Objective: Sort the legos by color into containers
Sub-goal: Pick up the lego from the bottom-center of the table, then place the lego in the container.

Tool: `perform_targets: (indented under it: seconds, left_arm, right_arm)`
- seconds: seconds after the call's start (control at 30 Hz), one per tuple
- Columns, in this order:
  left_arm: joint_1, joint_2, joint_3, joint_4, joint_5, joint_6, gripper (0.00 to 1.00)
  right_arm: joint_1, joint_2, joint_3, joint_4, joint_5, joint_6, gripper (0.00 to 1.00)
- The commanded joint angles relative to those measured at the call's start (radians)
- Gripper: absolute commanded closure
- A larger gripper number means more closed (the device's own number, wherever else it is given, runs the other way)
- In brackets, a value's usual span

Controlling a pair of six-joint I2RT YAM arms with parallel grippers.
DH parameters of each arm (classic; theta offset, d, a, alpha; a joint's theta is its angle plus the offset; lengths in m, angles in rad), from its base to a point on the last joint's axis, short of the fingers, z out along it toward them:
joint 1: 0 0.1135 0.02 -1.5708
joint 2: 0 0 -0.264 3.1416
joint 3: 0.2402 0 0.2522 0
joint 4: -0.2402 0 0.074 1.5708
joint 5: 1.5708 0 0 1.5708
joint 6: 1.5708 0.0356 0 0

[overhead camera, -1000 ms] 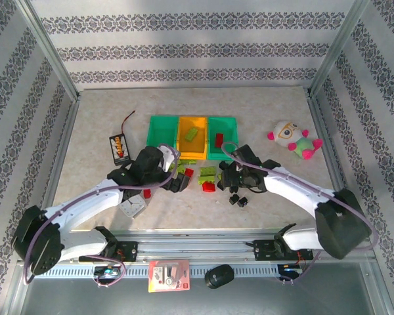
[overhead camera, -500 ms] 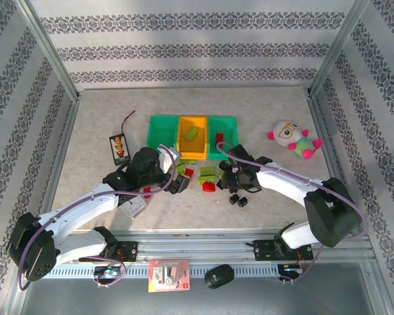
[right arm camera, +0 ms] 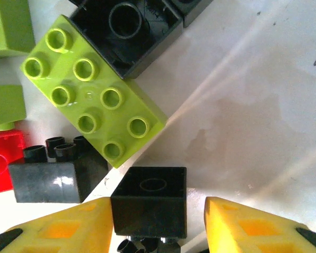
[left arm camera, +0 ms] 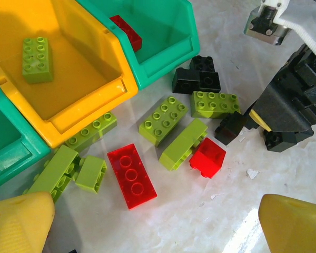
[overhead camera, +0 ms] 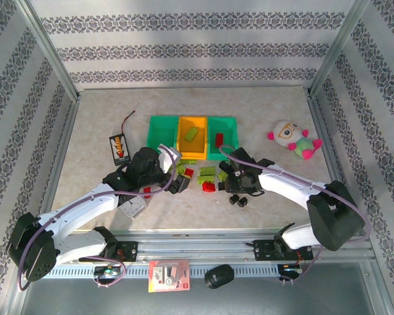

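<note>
The right hand [right arm camera: 155, 204] is still closing around a black brick [right arm camera: 147, 192] off-centre; lifted, it could twist free onto the worktop [right arm camera: 247, 105]. The left hand [left arm camera: 158, 226] hovers spread wide.

Bright, even light. Ahead of my right claw [right arm camera: 158, 226], pale glare streaks cross the glossy bench [right arm camera: 242, 105]; the black brick [right arm camera: 147, 200] between its tips throws soft shadow.

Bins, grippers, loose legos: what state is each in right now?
Left teal bin: upright, no lego seen inside.
Orange bin: holds one lime lego.
Right teal bin: holds one red lego.
Loose legos: unsorted on the table.
Left gripper: open, holding nothing.
Right gripper: around a black lego; grip unclear.
</note>
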State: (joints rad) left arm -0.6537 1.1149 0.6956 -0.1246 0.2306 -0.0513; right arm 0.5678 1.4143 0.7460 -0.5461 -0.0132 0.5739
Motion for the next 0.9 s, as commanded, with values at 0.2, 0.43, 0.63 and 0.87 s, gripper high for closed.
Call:
perform_targets:
  seconds: [0.2, 0.43, 0.63, 0.87]
  left_arm:
    - [-0.014, -0.039, -0.024, 0.035, 0.016, 0.022, 0.01]
    - [-0.021, -0.088, -0.042, 0.039, 0.008, 0.004, 0.01]
    - [-0.021, -0.208, -0.097, 0.016, -0.114, -0.067, 0.01]
    - [-0.021, -0.309, -0.139, -0.030, -0.218, -0.129, 0.01]
  right_arm:
    - [0.015, 0.000, 0.034, -0.023, 0.028, -0.001, 0.64]
    - [0.039, -0.090, 0.098, 0.021, 0.024, -0.060, 0.73]
    - [0.086, 0.001, 0.254, 0.157, 0.010, -0.123, 0.73]
    - [0.137, 0.252, 0.518, 0.315, -0.011, -0.163, 0.74]
